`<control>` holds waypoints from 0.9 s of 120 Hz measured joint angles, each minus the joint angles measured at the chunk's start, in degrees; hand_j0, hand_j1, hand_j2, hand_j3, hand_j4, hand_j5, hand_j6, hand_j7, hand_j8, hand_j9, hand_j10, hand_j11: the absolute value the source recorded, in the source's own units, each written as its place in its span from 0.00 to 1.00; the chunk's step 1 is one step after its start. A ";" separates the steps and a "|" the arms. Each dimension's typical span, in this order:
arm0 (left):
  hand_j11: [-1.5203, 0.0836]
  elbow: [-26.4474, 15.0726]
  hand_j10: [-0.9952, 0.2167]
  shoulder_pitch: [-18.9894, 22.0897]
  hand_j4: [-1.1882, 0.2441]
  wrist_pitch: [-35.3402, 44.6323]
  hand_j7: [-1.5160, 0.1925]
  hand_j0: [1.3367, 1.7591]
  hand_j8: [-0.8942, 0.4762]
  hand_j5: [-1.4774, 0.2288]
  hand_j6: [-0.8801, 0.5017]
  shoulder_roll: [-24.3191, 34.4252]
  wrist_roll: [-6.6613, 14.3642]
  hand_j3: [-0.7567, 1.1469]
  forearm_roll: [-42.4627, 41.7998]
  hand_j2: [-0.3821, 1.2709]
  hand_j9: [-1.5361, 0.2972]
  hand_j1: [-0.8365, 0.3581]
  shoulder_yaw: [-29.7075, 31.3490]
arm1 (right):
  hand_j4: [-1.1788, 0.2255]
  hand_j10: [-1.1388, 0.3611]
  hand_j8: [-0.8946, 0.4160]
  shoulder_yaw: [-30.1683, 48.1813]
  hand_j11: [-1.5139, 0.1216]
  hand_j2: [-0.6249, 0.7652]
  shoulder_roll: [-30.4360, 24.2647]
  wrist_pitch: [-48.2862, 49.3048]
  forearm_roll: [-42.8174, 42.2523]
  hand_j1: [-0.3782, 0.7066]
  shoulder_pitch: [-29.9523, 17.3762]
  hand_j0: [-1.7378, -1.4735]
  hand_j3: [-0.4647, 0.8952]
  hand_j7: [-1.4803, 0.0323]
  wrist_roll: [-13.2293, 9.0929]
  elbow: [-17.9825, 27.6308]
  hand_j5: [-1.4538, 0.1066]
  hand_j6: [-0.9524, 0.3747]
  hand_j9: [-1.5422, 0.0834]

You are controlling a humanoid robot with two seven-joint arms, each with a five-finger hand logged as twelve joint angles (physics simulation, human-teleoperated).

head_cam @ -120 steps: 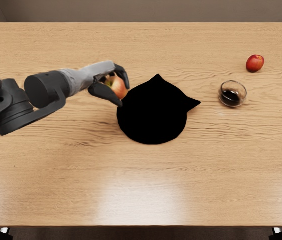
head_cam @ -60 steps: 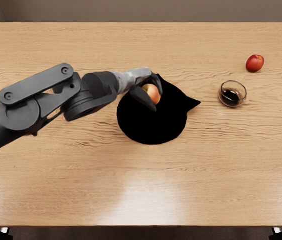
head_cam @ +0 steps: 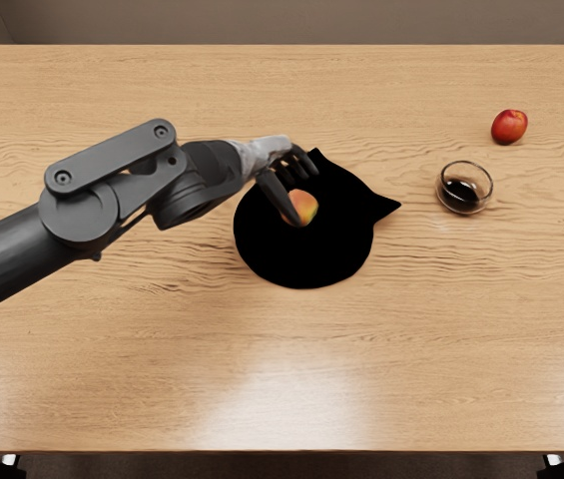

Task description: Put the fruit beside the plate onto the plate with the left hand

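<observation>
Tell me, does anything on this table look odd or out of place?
Only the plate stands out: a flat, pure black shape with two pointed ears and no visible rim. Nothing looks spilled or tipped.

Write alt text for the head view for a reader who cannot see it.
The robot's left hand, arm stretched in from the left, is at a red-yellow apple over a black plate with two ear-like points. To the right stand a small glass bowl with dark contents and, further back, a second red apple on the wooden table.

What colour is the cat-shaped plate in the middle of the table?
The plate is plain black with no pattern, best seen in the head view.
</observation>
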 joint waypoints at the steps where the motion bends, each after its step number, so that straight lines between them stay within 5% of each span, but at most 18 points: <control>1: 0.59 -0.01 0.51 0.00 0.54 0.01 0.55 0.75 0.45 0.53 0.42 0.00 0.00 0.40 -0.01 0.31 0.52 0.62 -0.01 | 0.84 0.76 0.68 0.00 0.93 0.45 0.00 0.00 0.00 0.03 0.00 0.30 0.34 0.98 0.00 0.00 0.93 0.72 0.95; 16: 0.69 -4.20 0.59 0.54 0.62 0.09 0.65 0.75 0.49 0.63 0.47 4.06 0.00 0.40 -2.94 0.28 0.61 0.71 -1.36 | 0.84 0.76 0.68 -0.02 0.93 0.45 0.00 0.00 0.02 0.03 0.00 0.30 0.34 0.98 0.00 0.01 0.93 0.72 0.95; 32: 0.80 -13.45 0.69 0.59 0.71 -5.96 0.75 0.76 0.55 0.73 0.53 17.68 0.00 0.40 -25.13 0.26 0.71 0.83 -3.91 | 0.84 0.76 0.68 0.00 0.93 0.45 0.00 0.08 0.03 0.03 0.12 0.30 0.34 0.98 0.00 0.07 0.93 0.72 0.95; 50: 0.87 -17.34 0.75 13.52 0.76 -24.41 0.81 0.76 0.60 0.79 0.58 32.41 0.00 0.40 -51.76 0.25 0.77 0.90 -5.80 | 0.84 0.76 0.68 0.08 0.93 0.45 0.00 0.17 0.03 0.03 0.24 0.30 0.34 0.98 0.00 0.26 0.93 0.72 0.95; 61: 0.89 -18.32 0.77 16.65 0.78 -28.61 0.83 0.76 0.61 0.81 0.60 37.87 -0.01 0.40 -63.93 0.24 0.79 0.93 -8.27 | 0.84 0.76 0.68 0.04 0.93 0.45 0.00 0.20 0.03 0.03 0.25 0.30 0.34 0.98 0.00 0.95 0.93 0.72 0.95; 108: 0.93 -19.08 0.80 25.93 0.82 -31.55 0.87 0.76 0.64 0.85 0.62 56.46 -0.01 0.40 -75.41 0.23 0.82 0.97 -15.26 | 0.84 0.76 0.68 0.09 0.93 0.45 0.00 0.16 0.11 0.03 0.26 0.30 0.34 0.98 0.00 3.38 0.93 0.72 0.95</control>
